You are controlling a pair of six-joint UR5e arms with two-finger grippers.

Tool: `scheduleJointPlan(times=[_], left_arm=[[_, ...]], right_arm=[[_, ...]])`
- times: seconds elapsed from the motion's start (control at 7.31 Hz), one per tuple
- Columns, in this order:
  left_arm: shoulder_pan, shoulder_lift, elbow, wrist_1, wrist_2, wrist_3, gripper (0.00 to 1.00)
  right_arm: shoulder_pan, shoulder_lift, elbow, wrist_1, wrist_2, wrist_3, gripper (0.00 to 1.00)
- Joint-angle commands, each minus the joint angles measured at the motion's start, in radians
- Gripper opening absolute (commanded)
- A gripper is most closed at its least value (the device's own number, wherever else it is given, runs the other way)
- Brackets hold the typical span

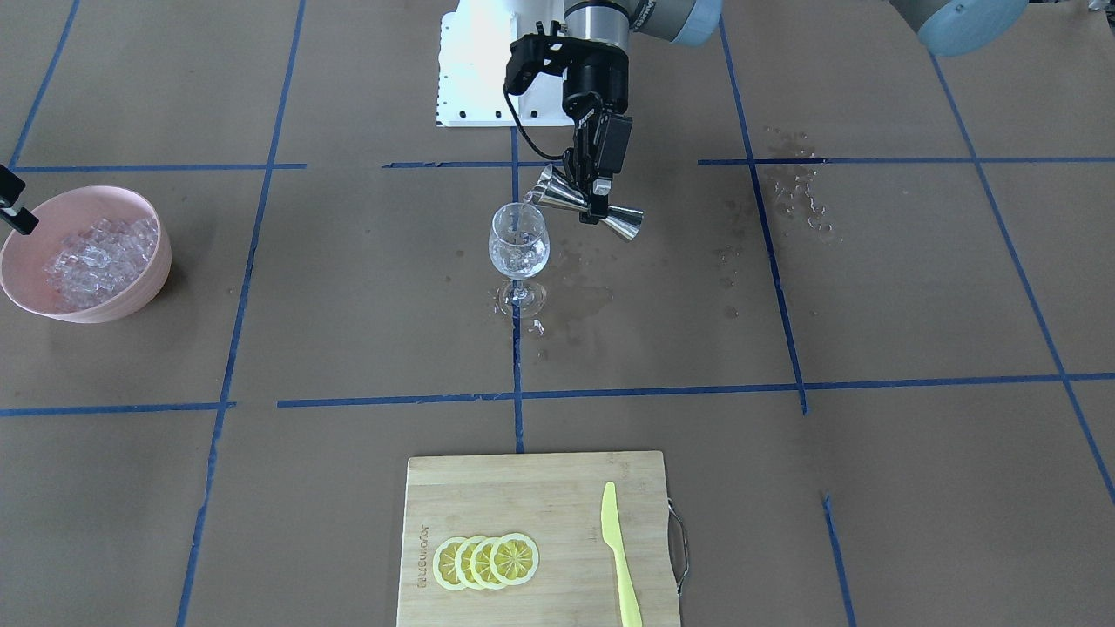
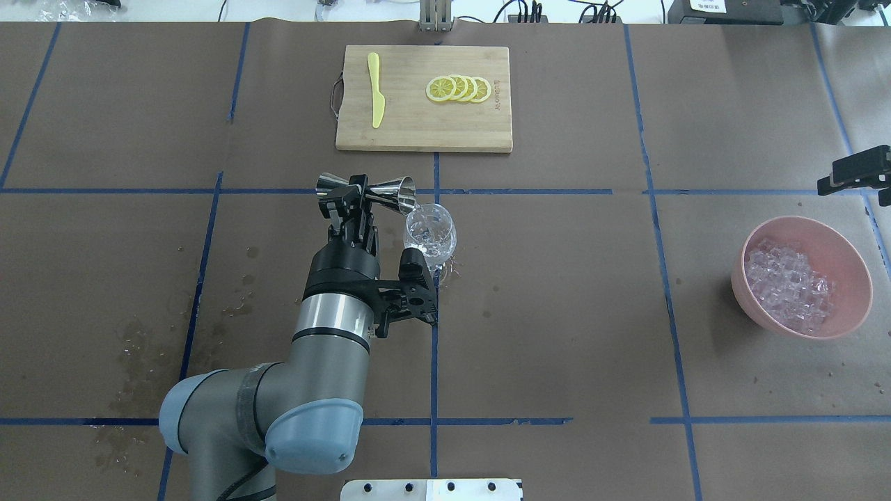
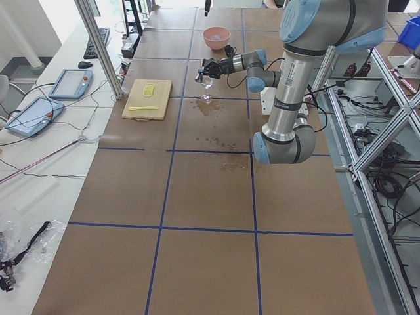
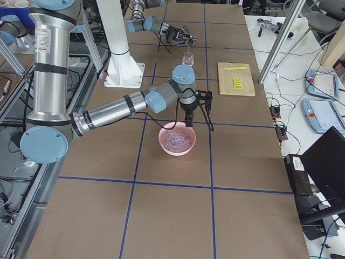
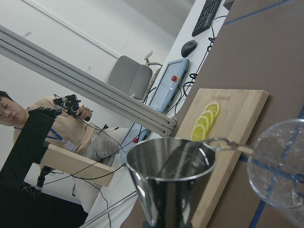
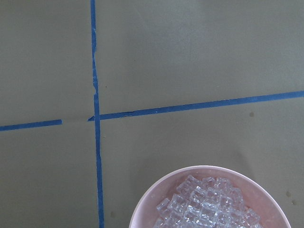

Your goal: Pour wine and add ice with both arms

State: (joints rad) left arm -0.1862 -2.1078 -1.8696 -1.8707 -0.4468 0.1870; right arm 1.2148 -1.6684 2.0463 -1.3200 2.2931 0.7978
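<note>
robot lab: taped table [image 2: 557, 278], teach pendant [image 3: 71, 83]

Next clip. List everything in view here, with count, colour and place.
wine glass: one, clear, upright at table centre
jigger: one, steel, gripped and tipped at the glass rim
wine: thin stream, near colourless, jigger lip into glass
bowl: one, pink, robot's right side
ice: heap, clear cubes, in the bowl
cutting board: one, bamboo, far edge
lemon slices: four, yellow, overlapping on board
knife: one, yellow, on board
wet stains: several, dark, brown paper
left gripper: one, black, shut on jigger
right gripper: one, black, open, by bowl
</note>
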Motion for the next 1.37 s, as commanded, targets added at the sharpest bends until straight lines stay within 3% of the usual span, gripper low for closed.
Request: scheduleJointPlan(times=[0.0,0.41,0.96,1.23], left_arm=[[0.002,-0.006,0.001,0.025,0.029,0.083,0.0],[0.03,-0.024,0.003,0.091,0.03,0.089,0.0],[0.047,-0.044,0.0,0.09,0.03,0.085,0.0],[0.044,-0.038,-0.008,0.061,0.028,-0.004,0.0]], right_arm=[[-0.035,-0.008,0.002,0.057,-0.029,0.087,1.0],[-0.043,-0.04,0.003,0.084,-0.041,0.087,1.0],[-0.043,-0.045,0.003,0.085,-0.05,0.087,1.0],[-0.043,-0.044,0.003,0.085,-0.05,0.087,1.0]])
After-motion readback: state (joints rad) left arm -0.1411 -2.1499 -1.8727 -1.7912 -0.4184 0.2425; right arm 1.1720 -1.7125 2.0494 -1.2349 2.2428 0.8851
